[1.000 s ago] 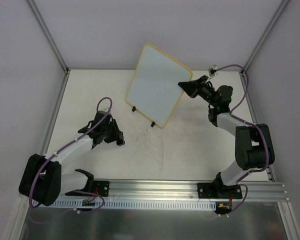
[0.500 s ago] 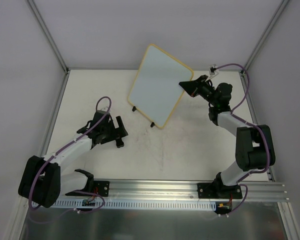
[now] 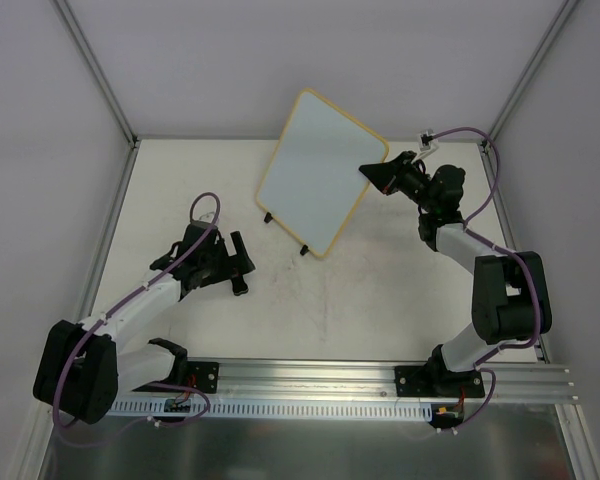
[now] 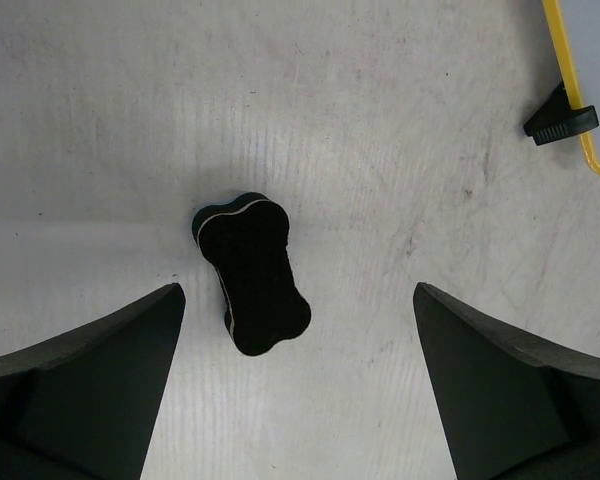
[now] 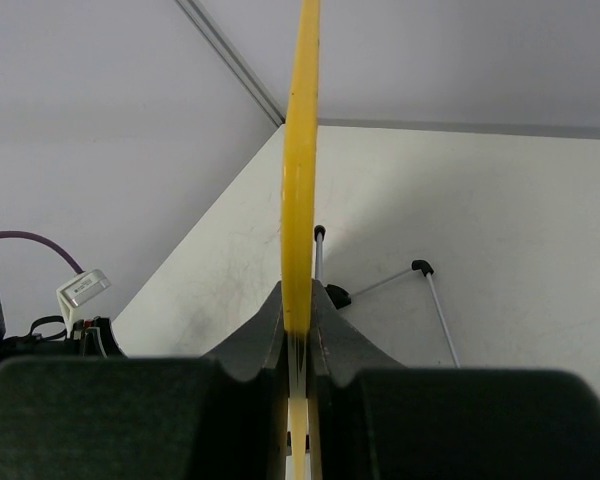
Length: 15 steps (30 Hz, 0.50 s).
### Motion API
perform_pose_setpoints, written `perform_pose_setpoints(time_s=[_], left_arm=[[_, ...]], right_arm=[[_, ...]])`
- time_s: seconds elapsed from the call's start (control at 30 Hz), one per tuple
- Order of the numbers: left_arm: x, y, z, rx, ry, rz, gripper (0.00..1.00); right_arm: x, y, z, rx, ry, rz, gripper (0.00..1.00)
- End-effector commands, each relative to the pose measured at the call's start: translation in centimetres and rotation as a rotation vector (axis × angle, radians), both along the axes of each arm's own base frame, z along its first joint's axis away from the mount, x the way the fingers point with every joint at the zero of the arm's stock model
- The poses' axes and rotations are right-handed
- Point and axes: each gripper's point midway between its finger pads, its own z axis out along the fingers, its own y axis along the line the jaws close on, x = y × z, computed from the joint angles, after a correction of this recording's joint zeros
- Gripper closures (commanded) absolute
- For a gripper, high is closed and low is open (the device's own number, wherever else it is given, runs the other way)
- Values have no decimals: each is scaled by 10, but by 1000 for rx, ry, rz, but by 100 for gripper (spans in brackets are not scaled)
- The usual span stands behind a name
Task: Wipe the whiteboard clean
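While your right gripper (image 3: 375, 172) pinches the whiteboard (image 3: 315, 175) by its yellow edge, tilted up at the far middle of the table (image 3: 380, 290), and your left gripper (image 3: 241, 264) hangs spread over the black eraser (image 4: 252, 272), watch that thin one-edge hold: wiping pressure could twist the board loose.

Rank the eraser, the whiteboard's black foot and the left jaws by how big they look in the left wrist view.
1. left jaws: each looks biggest, but they sit nearest the camera, so that is unsure.
2. eraser
3. whiteboard foot
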Motion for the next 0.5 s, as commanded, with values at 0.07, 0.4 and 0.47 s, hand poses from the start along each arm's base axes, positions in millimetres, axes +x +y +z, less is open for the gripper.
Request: perform_pose_setpoints(time_s=[0.07, 0.4, 0.47], left_arm=[[6, 9, 10, 32, -36, 15, 1], [5, 9, 9, 34, -33, 14, 1], [5, 9, 9, 33, -35, 14, 1]], right_arm=[[-34, 23, -23, -20, 107, 184, 94], [-30, 21, -32, -25, 122, 178, 87], [-29, 21, -35, -26, 128, 178, 85]])
